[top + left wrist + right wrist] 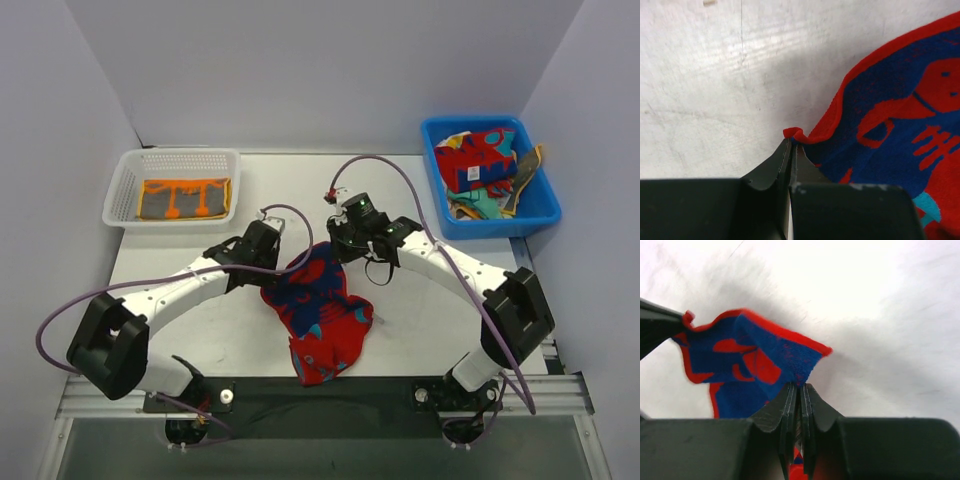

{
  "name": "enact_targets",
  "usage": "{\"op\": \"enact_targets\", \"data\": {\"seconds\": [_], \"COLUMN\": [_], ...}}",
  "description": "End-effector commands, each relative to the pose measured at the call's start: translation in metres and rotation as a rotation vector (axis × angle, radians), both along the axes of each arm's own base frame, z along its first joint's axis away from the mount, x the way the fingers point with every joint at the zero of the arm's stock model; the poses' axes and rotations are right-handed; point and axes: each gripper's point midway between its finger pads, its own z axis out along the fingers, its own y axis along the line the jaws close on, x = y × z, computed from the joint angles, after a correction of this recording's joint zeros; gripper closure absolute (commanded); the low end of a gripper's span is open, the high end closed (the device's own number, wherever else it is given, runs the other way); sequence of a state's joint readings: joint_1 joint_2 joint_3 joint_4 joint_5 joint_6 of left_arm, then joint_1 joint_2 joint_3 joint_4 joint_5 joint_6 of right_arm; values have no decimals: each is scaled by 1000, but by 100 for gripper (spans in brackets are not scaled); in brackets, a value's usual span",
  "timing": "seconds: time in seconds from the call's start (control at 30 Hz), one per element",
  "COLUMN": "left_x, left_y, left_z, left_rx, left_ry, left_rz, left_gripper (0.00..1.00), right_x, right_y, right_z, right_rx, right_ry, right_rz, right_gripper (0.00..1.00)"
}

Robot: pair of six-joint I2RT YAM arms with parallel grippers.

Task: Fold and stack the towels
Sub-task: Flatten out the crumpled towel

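A red towel with blue shapes (320, 320) lies crumpled on the white table between the two arms, its far edge lifted. My left gripper (272, 262) is shut on the towel's far left corner; in the left wrist view the red hem (795, 134) pokes out past the closed tips of that gripper (791, 143). My right gripper (336, 246) is shut on the far right corner, and the right wrist view shows the gripper (800, 388) pinching the blue and red cloth (750, 357). An orange towel with dark marks (185, 197) lies folded in the white basket.
The white mesh basket (122, 185) stands at the back left. At the back right, a blue bin (541, 213) holds several more crumpled towels (485, 160). Grey walls close in the table on three sides.
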State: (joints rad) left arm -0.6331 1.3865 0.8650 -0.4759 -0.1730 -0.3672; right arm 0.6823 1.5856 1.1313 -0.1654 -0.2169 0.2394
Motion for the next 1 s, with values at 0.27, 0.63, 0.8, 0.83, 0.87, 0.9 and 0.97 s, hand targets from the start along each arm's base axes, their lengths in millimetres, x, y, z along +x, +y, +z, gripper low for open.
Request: {"op": "enact_targets", "data": {"seconds": [0.27, 0.63, 0.8, 0.83, 0.87, 0.9, 0.97], "left_x": [102, 140, 145, 146, 147, 147, 149], "left_y": [-63, -50, -46, -45, -44, -44, -43], "left_z": [48, -3, -11, -13, -14, -14, -15], "left_rx": [-49, 65, 72, 75, 76, 75, 76], "left_ry": [-145, -63, -48, -46, -46, -46, -45], "left_rz": [-48, -24, -14, -12, -6, -3, 2], "left_gripper": [100, 100, 100, 100, 100, 100, 100], "right_x": [76, 100, 121, 123, 125, 129, 132], "right_y": [-86, -97, -91, -88, -87, -85, -81], "right_z": [35, -12, -36, -38, -47, -48, -58], "right_rx": [-381, -144, -196, -195, -207, -209, -213], "right_ry": [-252, -40, -39, -37, -25, -30, -16], "right_rz": [-242, -272, -198, -178, -163, -155, -127], "right_gripper": [47, 50, 50, 50, 50, 50, 50]}}
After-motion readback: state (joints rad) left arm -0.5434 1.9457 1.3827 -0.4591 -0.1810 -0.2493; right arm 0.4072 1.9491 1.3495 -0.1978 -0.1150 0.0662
